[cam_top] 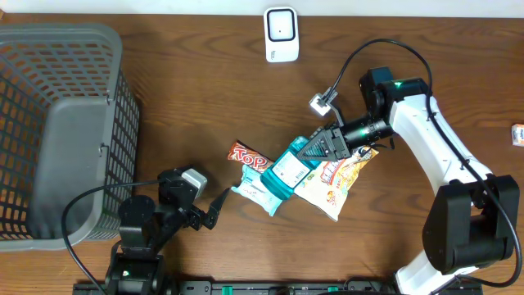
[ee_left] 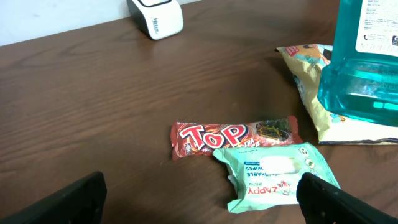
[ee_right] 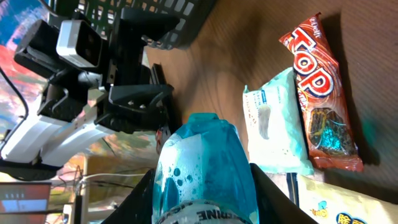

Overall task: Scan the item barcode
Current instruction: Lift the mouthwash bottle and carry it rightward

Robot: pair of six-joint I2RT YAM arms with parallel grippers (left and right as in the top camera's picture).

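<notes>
A: What surface do we have here?

B: A dark brown wooden bench. A grey plastic basket stands on its left side. A small white scanner stands at the far edge, near the middle.

A: And where is the item to scan?

B: It is a bottle with blue-green liquid and a white label. The right end effector pinches it at one end, with one finger pressed on each side. The bottle is near the middle of the bench, strongly tilted, and well apart from the scanner.

A: What is under the bottle?

B: In the overhead view it covers part of a pale snack bag and part of a packet of wipes. Whether it touches them, I cannot tell.

A: Is there something more on the bench?

B: Yes, a red chocolate bar. It lies against the packet of wipes, on the side toward the scanner.

A: And the other arm?

B: The left end effector is low over the bench, between the basket and the packet of wipes. Its fingers are spread wide and they hold nothing. It points toward the packet of wipes and is near it, but apart from it.
</notes>
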